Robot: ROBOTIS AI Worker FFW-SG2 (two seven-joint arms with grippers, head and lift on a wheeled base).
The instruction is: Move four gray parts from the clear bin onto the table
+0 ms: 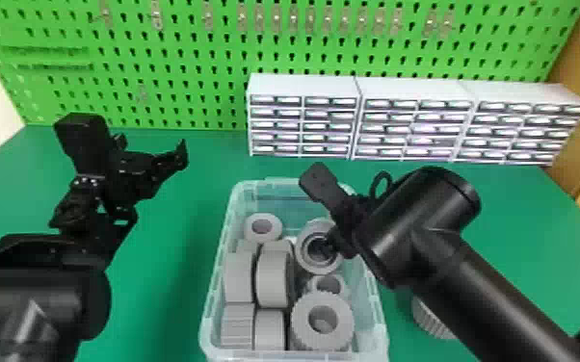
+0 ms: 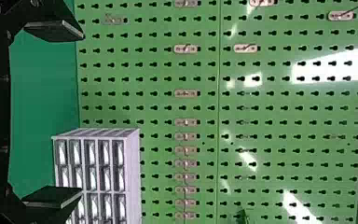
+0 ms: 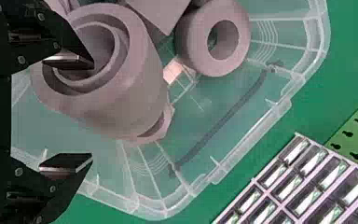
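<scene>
"State of the jaws?"

"Right gripper (image 3: pixel 92 112): spread, nothing grasped. One finger is at the mouth of the wide ring (image 3: pixel 144 93), the other outside its wall. Left gripper (image 2: pixel 82 113): also spread and unloaded, off to the left of the clear bin (image 1: pixel 210 289)."

"Location of parts?"

"The wide ring is in the bin among other gray parts. One ribbed part (image 1: pixel 431 320) is on the table (image 1: pixel 168 289), right of the bin, partly behind the right arm (image 1: pixel 496 293)."

"Hazards?"

"Principal one: a second rim shows inside the ring. The inner finger could catch it and spoil the pinch. A shallow bite on that smooth, curved wall may let the ring swivel and drop. A low lift could strike the bin's side."
</scene>
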